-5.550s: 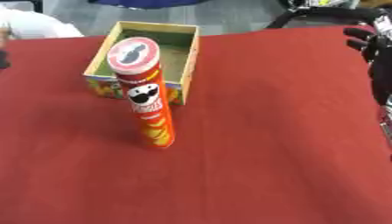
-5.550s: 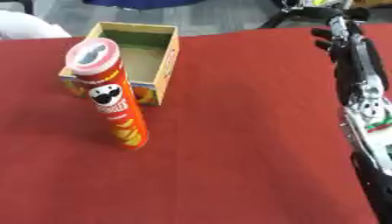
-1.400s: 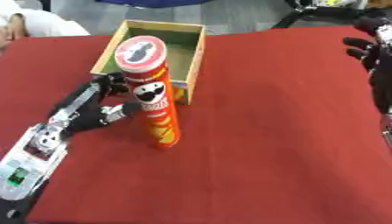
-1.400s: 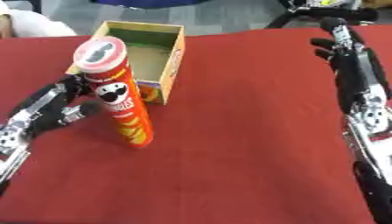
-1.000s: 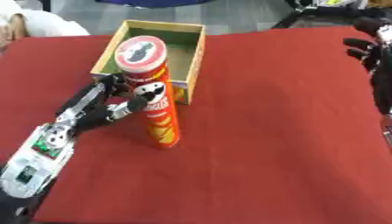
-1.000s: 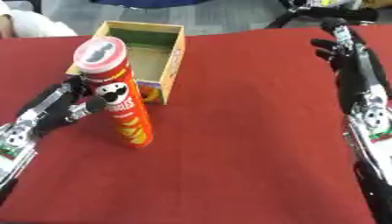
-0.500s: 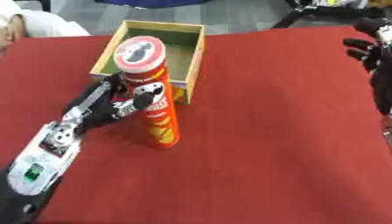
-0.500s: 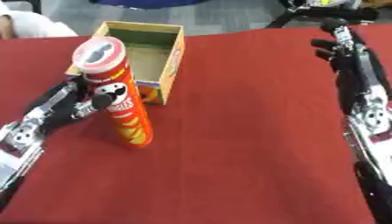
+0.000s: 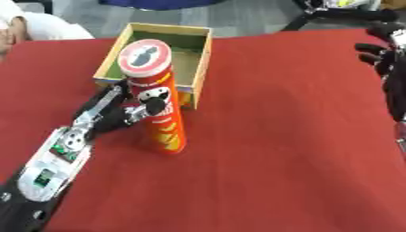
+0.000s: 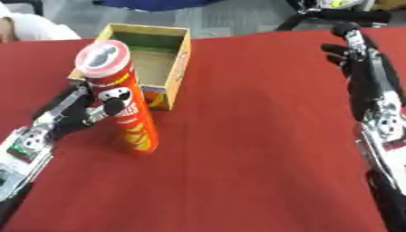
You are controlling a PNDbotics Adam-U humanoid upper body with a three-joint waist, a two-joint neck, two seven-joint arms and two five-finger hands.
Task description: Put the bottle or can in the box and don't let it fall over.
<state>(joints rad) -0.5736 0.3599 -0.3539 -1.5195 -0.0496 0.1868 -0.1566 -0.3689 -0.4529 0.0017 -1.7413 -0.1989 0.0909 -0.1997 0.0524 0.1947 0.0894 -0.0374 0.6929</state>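
Now grabbing the chip can (image 9: 157, 99) with the left hand (image 9: 127, 111), fingers and thumb still open, moving in around its middle from the left side. Standing upright on the red tabletop (image 9: 277, 136), that tall red can, just in front of the wooden box (image 9: 199, 59) with a clear gap to its near wall. Sitting open and with nothing inside, that box, with green showing on the inner walls.

Hanging far off at the right edge, the right hand (image 10: 349, 50), fingers spread and holding nothing.

Probably just the grabbing step so far; not lifted yet. Next, likely needing a straight lift up, high enough to clear the box wall, then a small move away and a slow set-down flat on the box floor. Being so tall and thin, likely tipping over if let go while leaning.

Showing a round face with a moustache on the can's side and lid, like a Pringles can. No words clear enough to read.
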